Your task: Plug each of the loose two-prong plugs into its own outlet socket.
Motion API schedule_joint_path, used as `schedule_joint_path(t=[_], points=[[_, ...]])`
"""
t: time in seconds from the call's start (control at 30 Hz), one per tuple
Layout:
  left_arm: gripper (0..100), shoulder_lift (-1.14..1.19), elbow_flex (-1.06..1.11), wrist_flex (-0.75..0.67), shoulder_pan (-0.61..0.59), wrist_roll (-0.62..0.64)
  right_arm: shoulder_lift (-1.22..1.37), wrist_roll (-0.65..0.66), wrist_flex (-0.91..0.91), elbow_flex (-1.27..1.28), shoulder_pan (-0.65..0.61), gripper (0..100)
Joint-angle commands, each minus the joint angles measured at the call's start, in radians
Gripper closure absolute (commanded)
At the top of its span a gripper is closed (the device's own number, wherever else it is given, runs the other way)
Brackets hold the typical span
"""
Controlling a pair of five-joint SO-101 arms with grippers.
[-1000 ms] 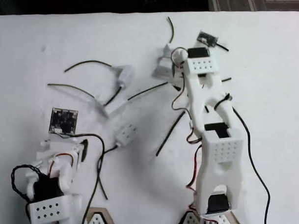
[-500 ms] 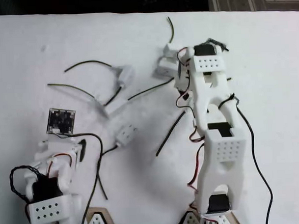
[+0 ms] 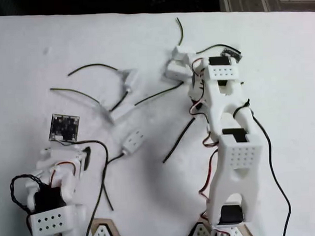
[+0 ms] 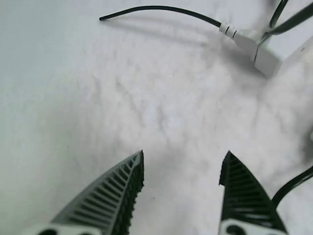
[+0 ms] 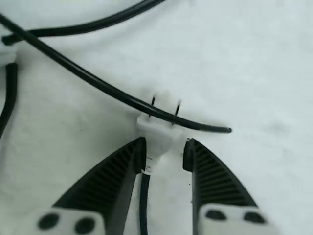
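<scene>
Our right end effector (image 5: 164, 147) is closed narrowly on the white plug (image 5: 157, 126); its 2 prongs point ahead of the fingertips, crossed by a black cord (image 5: 98, 83). We see our left end effector (image 4: 181, 161) spread wide above the desk (image 4: 98, 98), another plug (image 4: 244, 41) well ahead

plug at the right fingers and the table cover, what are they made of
Plug: likely white moulded plastic, smooth and matte; its two thin dark prongs look metal. Table cover: seems soft white fabric or felt, judging by its fuzzy, dimpled surface.
</scene>
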Motion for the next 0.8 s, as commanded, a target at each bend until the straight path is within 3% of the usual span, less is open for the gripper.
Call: schedule_joint_path(t=[0.0,0.2,0.47,0.77], points=[[74,-0.012,-0.003,-0.003,-0.008,0.008,0.042,-0.006,-0.001,-0.020,-0.002,84.6],[74,-0.012,-0.003,-0.003,-0.008,0.008,0.067,0.040,0.058,-0.091,-0.007,98.9],[74,-0.012,-0.003,-0.003,-0.008,0.006,0.061,0.078,0.286,-0.195,-0.012,98.1],[74,-0.012,-0.002,-0.003,-0.008,0.006,-0.202,0.081,0.285,0.124,-0.045,98.1]])
